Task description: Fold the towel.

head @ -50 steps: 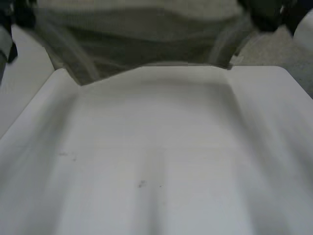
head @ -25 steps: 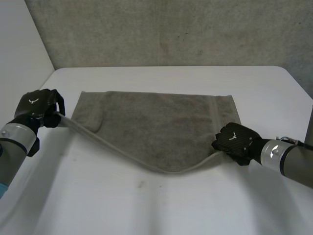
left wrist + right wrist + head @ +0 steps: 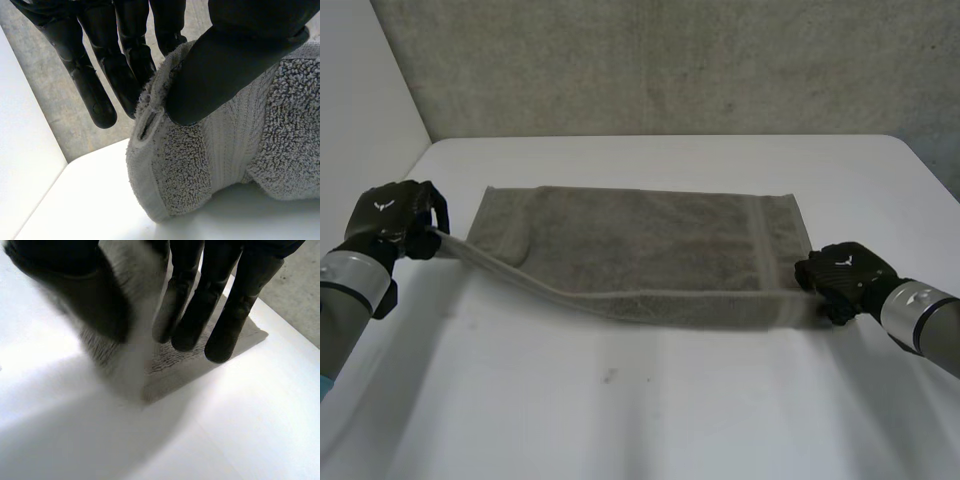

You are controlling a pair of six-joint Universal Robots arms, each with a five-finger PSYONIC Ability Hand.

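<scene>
Grey towel (image 3: 650, 250) — left hand (image 3: 392, 218) pinches one near corner, right hand (image 3: 847, 275) the other.

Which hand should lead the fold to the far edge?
Left, probably: the left hand pinches its corner of the towel lifted off the table; the right hand sits low at its corner.

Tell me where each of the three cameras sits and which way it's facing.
Head view: between and behind the arms, looking down on the white table and towel. Both arms show, with the left robot hand and right robot hand each holding an end of the towel's near edge.
Left wrist view: on the left wrist, looking along the palm. The left robot hand pinches a towel corner.
Right wrist view: on the right wrist, looking down past the right robot hand at the towel.
Shared: all three views show the towel and table.
</scene>
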